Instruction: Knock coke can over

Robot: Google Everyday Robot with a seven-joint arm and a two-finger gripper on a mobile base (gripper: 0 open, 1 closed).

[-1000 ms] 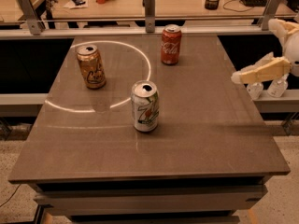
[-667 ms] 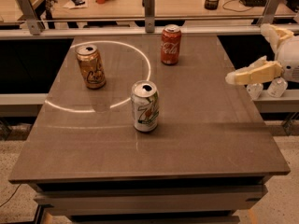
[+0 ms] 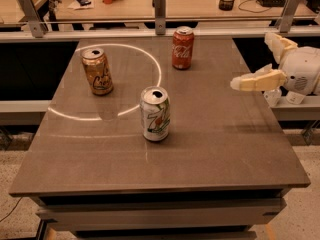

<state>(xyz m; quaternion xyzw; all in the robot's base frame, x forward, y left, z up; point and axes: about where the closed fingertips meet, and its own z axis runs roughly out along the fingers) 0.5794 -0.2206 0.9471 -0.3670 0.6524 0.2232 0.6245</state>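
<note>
The coke can (image 3: 182,48) is red with white script and a silver top. It stands upright at the far middle of the grey-brown table (image 3: 225,144). My gripper (image 3: 250,60) is cream-white and hovers at the table's right edge, to the right of the coke can and a little nearer the camera, well apart from it. Its two fingers are spread open with nothing between them; the lower finger (image 3: 255,81) points left over the table edge.
A gold-brown can (image 3: 98,71) stands upright at the far left. A white and green 7-Up can (image 3: 155,114) stands upright mid-table, in front of the coke can. A metal rail with posts (image 3: 160,4) runs behind the table, with a cluttered desk beyond.
My gripper has moved left, from beyond the right edge to over the table's right edge. The three cans have not moved.
</note>
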